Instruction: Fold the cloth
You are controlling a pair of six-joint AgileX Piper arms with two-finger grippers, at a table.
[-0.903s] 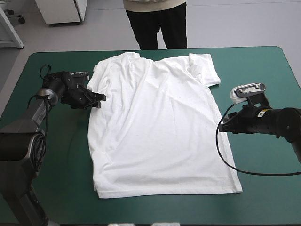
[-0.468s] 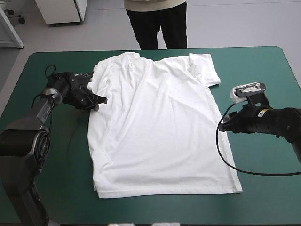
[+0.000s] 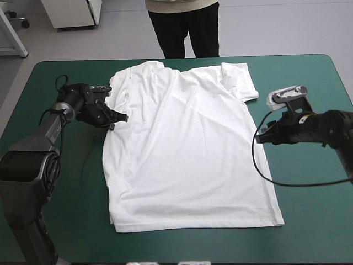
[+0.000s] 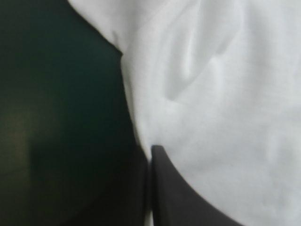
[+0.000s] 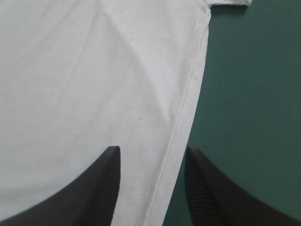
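1. L gripper [image 3: 122, 117]: its black fingers [image 4: 188, 197] are meeting in one pointed arch, all but closed. A thin white sliver is showing in the slit betw. them, so they're pinching the T-shirt [image 3: 187, 149] at its side edge.
2. The pinch pt is sitting just below the sleeve [image 3: 118, 83] on that side, right where the cloth is bordering the teal-green cover [image 3: 309, 221]. In the L wrist view, white cloth is lying on one side of the arch and dark cover on the other.
3. R gripper [image 5: 153, 150]: fingers are standing wide apart, gripping nothing.
4. The shirt's opposite side edge, w/ its stitched seam, is running betw. the R fingers. One finger is hanging over cloth, the other over cover. They're not touching either.
5. T-shirt is lying spread flat at mid-table, neck toward the far edge, bottom hem [image 3: 198, 225] toward the near edge, both sleeves out, w/ light creases across the chest.
6. The two arms are reaching in from opposite table sides, well apart, w/ the shirt betw. them.
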